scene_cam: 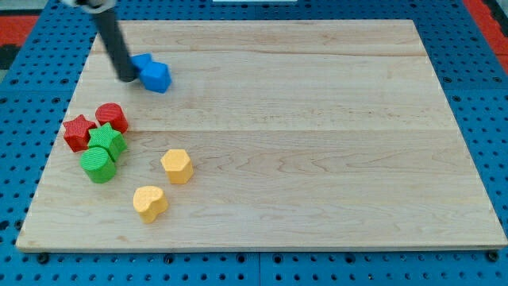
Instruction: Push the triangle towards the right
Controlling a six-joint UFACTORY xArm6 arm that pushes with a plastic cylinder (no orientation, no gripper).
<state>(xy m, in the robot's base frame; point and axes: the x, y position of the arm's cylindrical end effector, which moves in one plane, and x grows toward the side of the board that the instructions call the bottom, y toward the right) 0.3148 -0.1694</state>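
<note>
The blue triangle (pixel 143 62) lies near the board's upper left and touches a blue cube (pixel 157 77) just to its lower right. My tip (pixel 127 78) is down on the board right beside the triangle, at its lower-left side and to the left of the cube. The dark rod slants up from the tip to the view's top left and hides a little of the triangle's left edge.
A cluster sits at the left edge: a red star (pixel 77 132), a red cylinder (pixel 112 117), a green star (pixel 108 141) and a green cylinder (pixel 98 164). A yellow hexagon (pixel 176 166) and a yellow heart (pixel 149 202) lie lower down. The wooden board (pixel 317 143) rests on a blue pegboard.
</note>
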